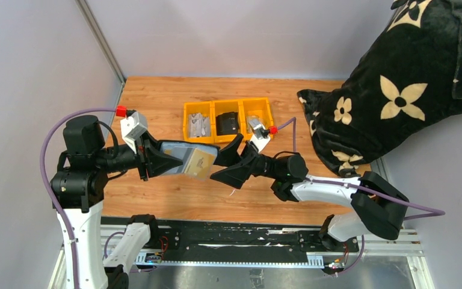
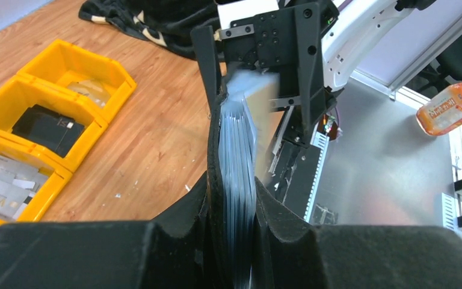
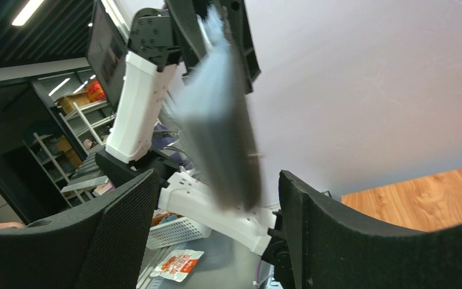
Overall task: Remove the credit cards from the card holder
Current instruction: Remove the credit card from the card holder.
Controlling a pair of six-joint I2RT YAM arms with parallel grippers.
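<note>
My left gripper [image 1: 177,159] is shut on the card holder [image 1: 174,150] and holds it in the air above the table. In the left wrist view its black cover [image 2: 215,150] and a stack of clear bluish plastic sleeves are pinched edge-on in the left gripper [image 2: 231,186]. A tan-gold card [image 1: 200,161] sticks out of the holder's far end, toward my right gripper [image 1: 219,164]. The right gripper [image 3: 216,180] is open. The blurred grey end of the holder [image 3: 216,138] hangs just above the gap between its fingers, touching neither.
A yellow three-compartment tray [image 1: 213,137] stands behind the grippers. Loose cards [image 1: 198,125] lie in its left bin, a black case [image 1: 227,123] in the middle one. A black flowered cushion [image 1: 397,90] fills the right side. An orange bottle [image 2: 451,107] lies off the table.
</note>
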